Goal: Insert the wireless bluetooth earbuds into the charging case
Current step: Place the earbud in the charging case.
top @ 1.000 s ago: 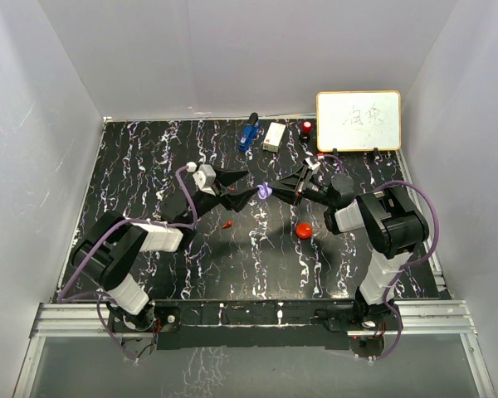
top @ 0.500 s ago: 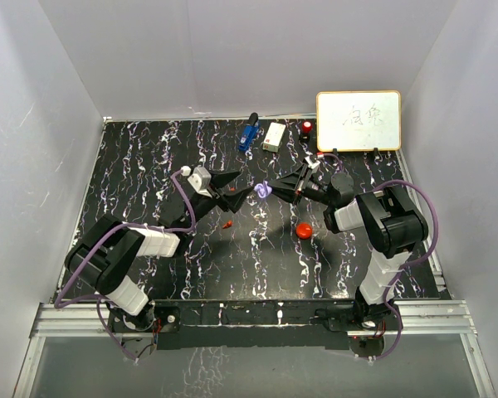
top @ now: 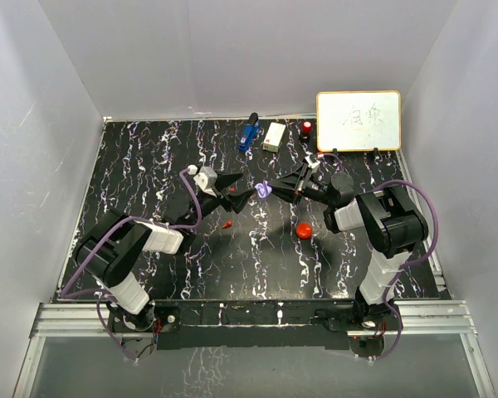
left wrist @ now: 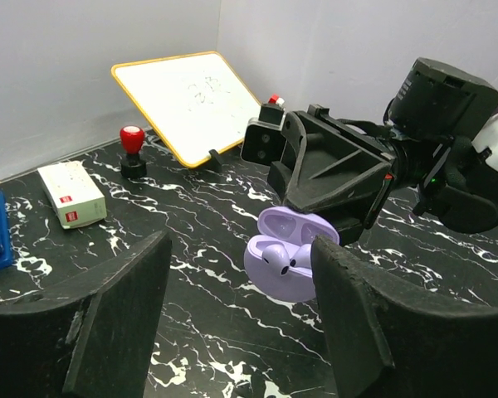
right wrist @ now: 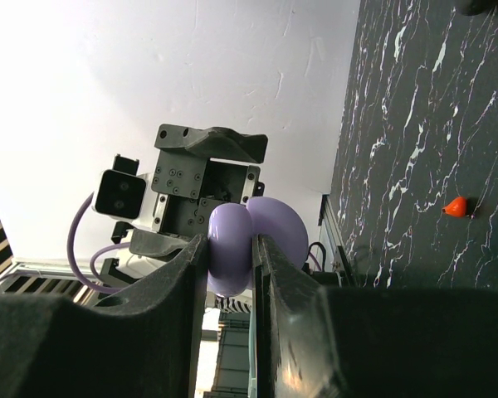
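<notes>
Top external, left to right: left hand point(top: 239, 189) wide open, empty; small red object point(top: 228, 224) loose on worktop point(top: 149, 166); purple charging case point(left wrist: 286, 253), lid up, two purple earbuds point(left wrist: 274, 259) seated, pinched in right hand point(top: 272, 190). Seemingly both earbuds cased, lid still up.

— What stands along the far edge of the table point(top: 149, 166)?
— A blue gadget point(top: 248, 135), then a white box point(top: 274, 137) with a small red label, then a black stamp with a red cap point(top: 306, 128). They are in a row, each apart from the next.
— And at the right end?
— A whiteboard point(top: 358, 121) with a yellow frame, propped tilted on black feet, with faint writing on it. The tabletop is black with white marbling, and plain white walls point(top: 232, 50) enclose it.
</notes>
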You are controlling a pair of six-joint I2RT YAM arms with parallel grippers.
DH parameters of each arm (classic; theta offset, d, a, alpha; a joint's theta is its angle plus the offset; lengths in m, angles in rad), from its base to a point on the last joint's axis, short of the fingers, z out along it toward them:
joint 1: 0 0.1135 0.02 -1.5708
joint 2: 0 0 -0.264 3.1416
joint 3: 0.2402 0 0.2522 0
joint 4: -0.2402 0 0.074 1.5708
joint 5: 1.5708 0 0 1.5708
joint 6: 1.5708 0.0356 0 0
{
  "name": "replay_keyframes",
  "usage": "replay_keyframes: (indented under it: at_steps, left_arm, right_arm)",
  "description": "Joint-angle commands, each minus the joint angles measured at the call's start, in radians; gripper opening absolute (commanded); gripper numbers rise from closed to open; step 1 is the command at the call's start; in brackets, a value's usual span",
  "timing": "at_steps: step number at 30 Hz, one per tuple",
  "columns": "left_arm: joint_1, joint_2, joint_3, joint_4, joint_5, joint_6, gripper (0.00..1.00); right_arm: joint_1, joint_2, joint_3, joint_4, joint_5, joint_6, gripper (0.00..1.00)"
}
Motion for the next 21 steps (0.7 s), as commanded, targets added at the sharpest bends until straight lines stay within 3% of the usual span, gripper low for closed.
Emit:
replay_keyframes:
  at_steps: [1, 21]
  left_arm:
    - [0.002, 0.011, 0.034, 0.044, 0.046, 0.010, 0.66]
    - [-0.001, 0.066, 0.050, 0.044, 0.042, 0.020, 0.67]
  right_arm:
    - [0.004, 0.002, 0.037, 0.077, 0.003, 0.006, 0.00]
    - [0.003, -0.003, 0.040, 0.076, 0.004, 0.007, 0.00]
